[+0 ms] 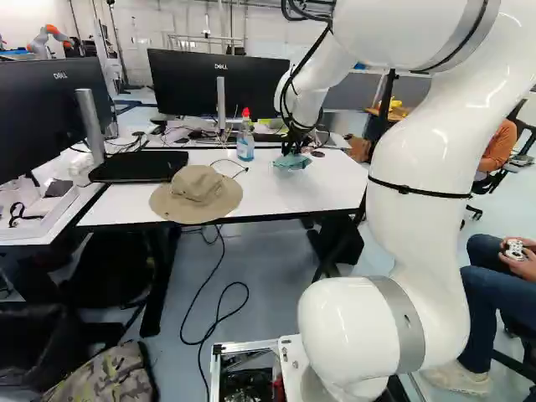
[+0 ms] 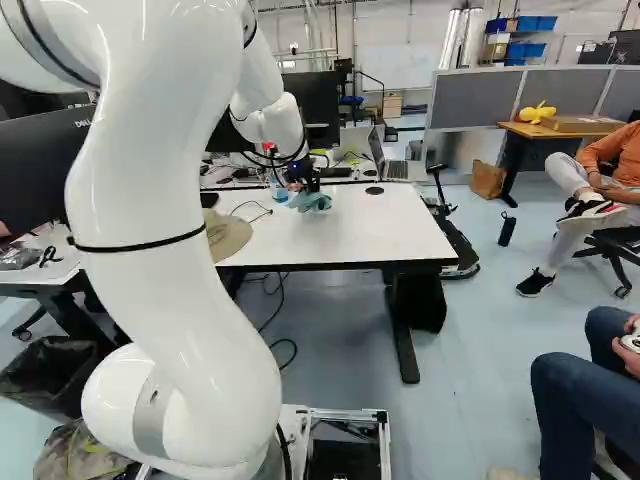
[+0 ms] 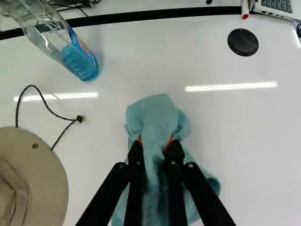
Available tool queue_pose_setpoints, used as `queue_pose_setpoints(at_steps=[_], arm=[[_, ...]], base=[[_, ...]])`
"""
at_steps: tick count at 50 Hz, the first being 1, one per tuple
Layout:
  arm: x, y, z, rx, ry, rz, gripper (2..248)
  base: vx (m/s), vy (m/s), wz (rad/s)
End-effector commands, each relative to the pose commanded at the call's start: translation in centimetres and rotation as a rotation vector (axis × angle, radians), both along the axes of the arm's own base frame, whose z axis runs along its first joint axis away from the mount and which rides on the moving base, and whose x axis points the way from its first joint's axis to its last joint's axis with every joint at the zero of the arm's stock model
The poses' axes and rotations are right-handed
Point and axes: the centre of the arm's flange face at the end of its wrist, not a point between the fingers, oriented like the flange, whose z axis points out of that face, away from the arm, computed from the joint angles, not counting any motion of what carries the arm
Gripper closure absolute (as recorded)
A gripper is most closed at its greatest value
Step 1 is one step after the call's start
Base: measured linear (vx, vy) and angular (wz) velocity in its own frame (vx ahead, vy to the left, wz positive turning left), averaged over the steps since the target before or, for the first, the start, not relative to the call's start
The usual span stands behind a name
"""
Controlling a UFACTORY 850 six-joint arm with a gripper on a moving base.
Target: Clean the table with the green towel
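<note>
Two fingers of the black gripper (image 2: 307, 187) point down at the white surface (image 2: 395, 232); its jaws stand partly apart, closed on a thick fold of the green towel (image 3: 157, 113), which fills the gap between the orange pads (image 3: 169, 142); the towel hangs bunched over the surface, loose cloth spreading ahead of the fingertips and out to both sides beneath them. The white arm (image 1: 419, 180) reaches over from the base to hold it there.

One bottle (image 1: 244, 141) with a red nozzle and blue liquid stands upright on the surface, left of the towel in the left base view and apart from it; a tan brimmed hat (image 1: 197, 193) rests nearer the base, also left of the towel in that view, its dark cord (image 3: 47, 106) looping over the surface between brim and bottle; a black round disc (image 3: 243, 42) sits beyond the towel, on the side away from the hat. Past the far edge of the surface are an open laptop (image 2: 392, 160) and a black monitor (image 1: 197, 84); a black cable (image 1: 219, 322) trails across the floor (image 1: 268, 293).
</note>
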Motion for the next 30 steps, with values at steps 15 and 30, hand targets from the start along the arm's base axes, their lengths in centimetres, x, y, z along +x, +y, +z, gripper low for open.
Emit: queue_pose_setpoints(at_steps=[15, 30], arm=[[2.3, -0.9, 0.0, -0.002, -0.034, -0.014, 198], [5.8, -1.0, 0.3, -0.007, -0.135, -0.012, 198]], base=[[0.000, 0.000, 0.000], [0.000, 0.000, 0.000]])
